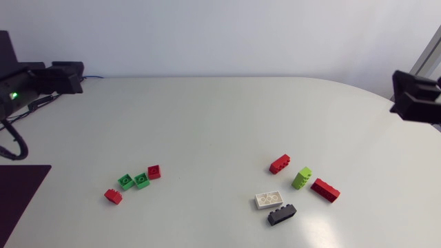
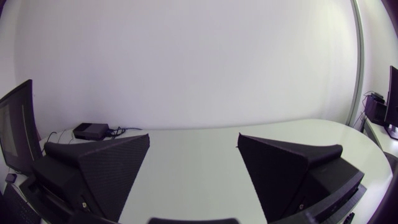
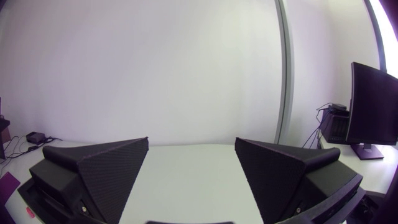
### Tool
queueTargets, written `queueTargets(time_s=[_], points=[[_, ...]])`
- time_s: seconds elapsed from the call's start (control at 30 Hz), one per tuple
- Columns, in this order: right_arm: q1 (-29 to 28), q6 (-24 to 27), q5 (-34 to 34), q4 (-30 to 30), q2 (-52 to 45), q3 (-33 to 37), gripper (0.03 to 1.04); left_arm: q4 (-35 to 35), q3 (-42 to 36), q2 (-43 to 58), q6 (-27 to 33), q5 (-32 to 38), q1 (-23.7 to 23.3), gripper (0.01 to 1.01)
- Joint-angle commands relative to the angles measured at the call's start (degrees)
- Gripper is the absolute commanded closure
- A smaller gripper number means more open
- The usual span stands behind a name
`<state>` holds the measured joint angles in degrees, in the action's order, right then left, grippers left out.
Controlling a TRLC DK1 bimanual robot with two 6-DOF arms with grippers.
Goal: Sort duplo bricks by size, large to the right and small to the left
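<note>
Four small bricks lie in a loose group at the front left: a red one, two green ones and another red one. Five long bricks lie at the front right: red, lime green, red, white and dark grey. My left gripper is pulled back at the far left edge, open and holding nothing. My right gripper hangs at the far right edge, also open with nothing in it. The left wrist view shows no brick; the right one shows a red brick at its lower left.
A dark maroon mat lies at the front left corner. Black cables run by the left arm's base. A wide bare stretch of white table separates the two brick groups and both arms.
</note>
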<state>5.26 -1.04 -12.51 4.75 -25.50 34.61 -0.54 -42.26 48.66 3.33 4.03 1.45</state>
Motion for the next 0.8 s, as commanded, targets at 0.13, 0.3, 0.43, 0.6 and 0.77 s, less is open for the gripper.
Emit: queueTargets(time_s=[0.13,0.3,0.43,0.6,0.77], points=[[-1.39,2.36,-2.52,2.54,20.49,-7.45,0.06,4.49,10.00,-17.64,-0.61,3.61,-0.14,0.046],[-2.71,2.09,-1.11,5.27,26.02,-9.83,0.06,7.74,15.54,-27.31,-0.26,8.18,-0.31,0.046],[-3.06,2.00,0.03,6.85,26.02,-8.77,0.06,8.09,19.06,-36.10,2.20,9.94,-0.49,0.046],[-6.49,2.00,3.55,7.38,26.02,-7.63,0.06,8.36,21.69,-42.51,4.58,10.12,-2.51,0.046],[-11.41,-0.98,8.21,9.66,26.02,-6.40,0.06,8.01,21.08,-46.38,4.58,10.29,-4.27,0.046]])
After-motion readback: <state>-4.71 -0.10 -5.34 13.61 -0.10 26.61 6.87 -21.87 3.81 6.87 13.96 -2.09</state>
